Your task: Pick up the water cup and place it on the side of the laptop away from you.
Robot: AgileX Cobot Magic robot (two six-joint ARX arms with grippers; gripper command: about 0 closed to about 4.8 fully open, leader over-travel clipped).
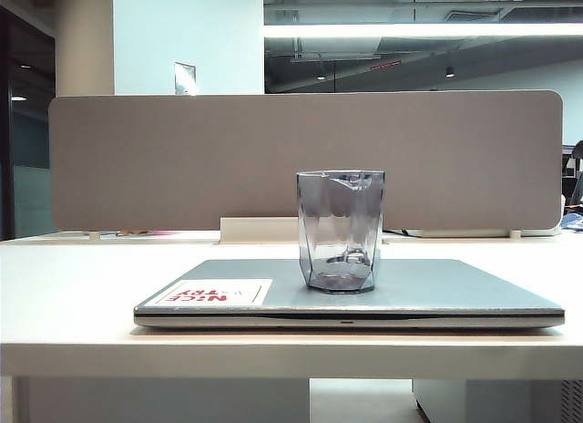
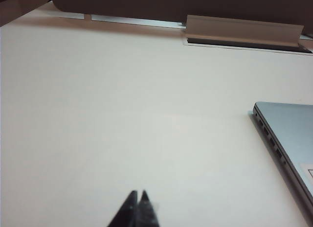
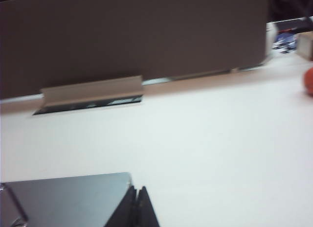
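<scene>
Water cup upright at frame centre on the closed laptop — left gripper and right gripper pressed together, so an unopened approach may topple the glass; pale table, grey partition, dim office beyond.

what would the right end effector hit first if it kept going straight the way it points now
Probably bare table. The right end effector, shut, sits by the laptop corner and points past it toward the grey divider. Nothing stands between them in its wrist view, though depth is hard to judge.
</scene>
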